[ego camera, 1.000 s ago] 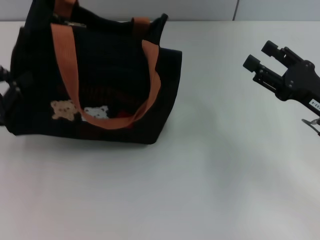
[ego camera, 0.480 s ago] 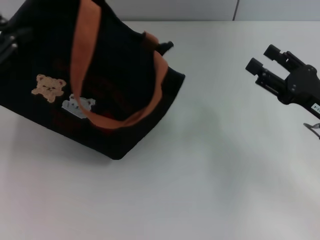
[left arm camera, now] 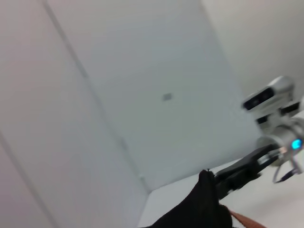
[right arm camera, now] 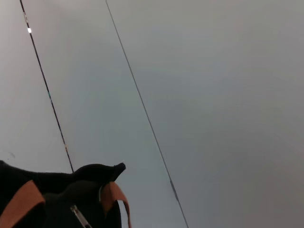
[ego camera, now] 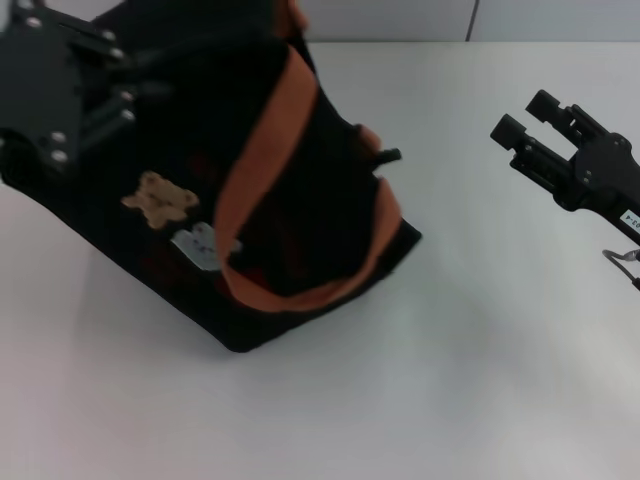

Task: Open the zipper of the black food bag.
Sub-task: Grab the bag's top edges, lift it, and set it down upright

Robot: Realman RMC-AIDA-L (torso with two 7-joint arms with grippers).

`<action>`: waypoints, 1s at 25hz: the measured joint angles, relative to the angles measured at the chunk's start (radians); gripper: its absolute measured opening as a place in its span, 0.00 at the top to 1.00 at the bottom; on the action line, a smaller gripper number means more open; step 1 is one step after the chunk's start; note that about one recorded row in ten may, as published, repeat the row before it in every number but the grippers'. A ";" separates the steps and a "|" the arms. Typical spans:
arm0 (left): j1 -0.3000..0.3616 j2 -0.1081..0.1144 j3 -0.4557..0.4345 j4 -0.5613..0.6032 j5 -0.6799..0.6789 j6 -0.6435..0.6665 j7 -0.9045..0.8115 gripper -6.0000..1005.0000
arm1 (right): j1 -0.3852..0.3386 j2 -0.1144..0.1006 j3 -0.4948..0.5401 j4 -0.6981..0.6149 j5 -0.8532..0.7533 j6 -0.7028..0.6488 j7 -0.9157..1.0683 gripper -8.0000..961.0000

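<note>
The black food bag (ego camera: 310, 200) hangs tilted over the left half of the table, its left end raised and its lower corner near the tabletop. Orange-brown handles (ego camera: 262, 160) loop across its front, beside a tan bear patch (ego camera: 160, 197) and a white one (ego camera: 205, 243). My left gripper (ego camera: 95, 85) is at the bag's raised upper left end, shut on the fabric. The zipper shows only in the right wrist view, as a slim silver pull tab (right arm camera: 78, 216) on the bag (right arm camera: 57, 194). My right gripper (ego camera: 522, 115) hovers open at the right, apart from the bag.
The white table (ego camera: 450, 380) spreads in front of the bag and to its right. A pale panelled wall (ego camera: 400, 18) runs along the back edge. In the left wrist view the bag's corner (left arm camera: 204, 204) rises in front of the right gripper (left arm camera: 237, 173).
The bag has been lifted at its left end, tilted, and swung to the right. My left gripper has come into view at the upper left. The right gripper has barely moved.
</note>
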 joint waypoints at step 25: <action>-0.049 -0.009 0.546 -0.250 -0.156 -0.285 0.044 0.89 | -0.133 0.000 0.031 -0.070 0.015 -0.155 -0.690 0.30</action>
